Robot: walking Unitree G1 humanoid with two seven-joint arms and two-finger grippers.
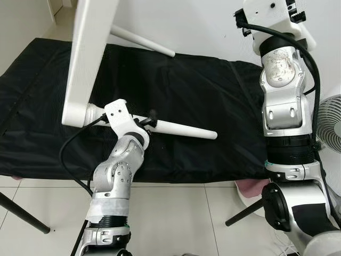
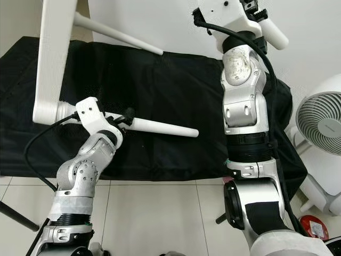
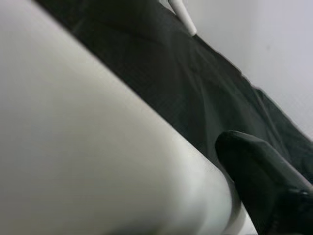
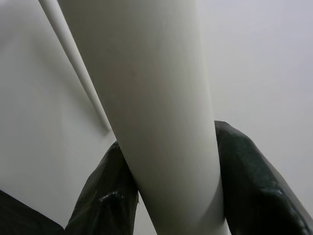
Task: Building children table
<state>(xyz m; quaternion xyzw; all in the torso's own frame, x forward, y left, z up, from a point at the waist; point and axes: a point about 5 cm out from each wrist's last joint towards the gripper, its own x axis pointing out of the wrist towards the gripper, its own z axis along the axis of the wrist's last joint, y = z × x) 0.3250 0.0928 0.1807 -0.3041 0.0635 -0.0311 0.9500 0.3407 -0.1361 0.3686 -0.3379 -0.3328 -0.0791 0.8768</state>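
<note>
In the left eye view, a white tabletop [image 1: 88, 58] is standing on its edge over a black cloth [image 1: 213, 101] that is covering a low surface. One white leg [image 1: 170, 128] is sticking out from its near corner toward the right, lying just above the cloth. A second white leg [image 1: 141, 40] is pointing right from farther up the panel. The left gripper [image 1: 148, 120] is reaching up from the near left, and its black fingers are sitting at the base half of the nearer leg. A black cable [image 1: 72, 144] is looping beside the left arm. The right arm [image 1: 285, 101] is rising at the far right, and a white fan [image 1: 331, 125] is standing past it.

In the right eye view, the same scene is showing, and the right arm is holding a third white leg [image 2: 274, 34] up at the top, against the pale wall.

In the left wrist view, the nearer leg is filling the foreground as a blurred pale shape, and one black finger [image 3: 264, 186] is pressing along its side. The other finger is hidden, so how wide this claw is standing cannot be told.

In the right wrist view, the two black fingers [image 4: 105, 196] are closing on either side of the raised leg, both touching it, with the pale wall behind.
</note>
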